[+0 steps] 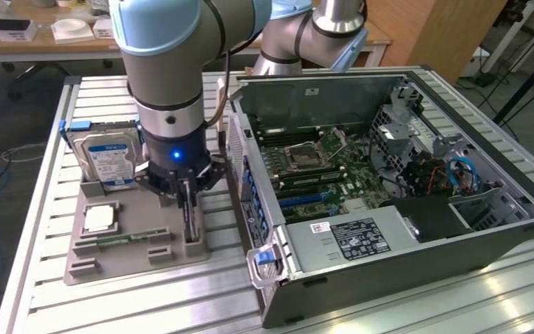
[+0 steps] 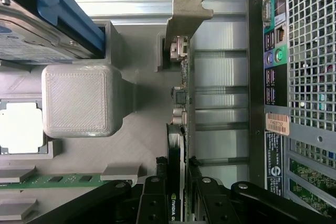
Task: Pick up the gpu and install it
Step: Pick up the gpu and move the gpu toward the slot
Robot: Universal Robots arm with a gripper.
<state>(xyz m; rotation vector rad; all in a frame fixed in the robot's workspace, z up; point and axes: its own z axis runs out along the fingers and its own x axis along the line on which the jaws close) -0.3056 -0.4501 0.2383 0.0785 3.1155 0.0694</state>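
The gpu (image 1: 191,226) stands on edge in a slot of the grey holder tray (image 1: 133,268), next to the computer case. In the wrist view the gpu (image 2: 182,103) appears edge-on as a thin dark card, with its silver metal bracket (image 2: 186,11) at the far end. My gripper (image 1: 188,195) is lowered straight over it. The black fingers (image 2: 153,200) press in on both sides of the card's near end, so my gripper (image 2: 177,203) is shut on it. The card still sits in the tray slot.
The tray also holds a silver blue-labelled hard drive (image 1: 108,156), a CPU (image 1: 100,218) and a green RAM stick (image 1: 119,240). The open PC case (image 1: 452,229) with its motherboard (image 1: 322,167) lies at the exterior view's right. Its rear panel (image 2: 294,77) is close beside the card.
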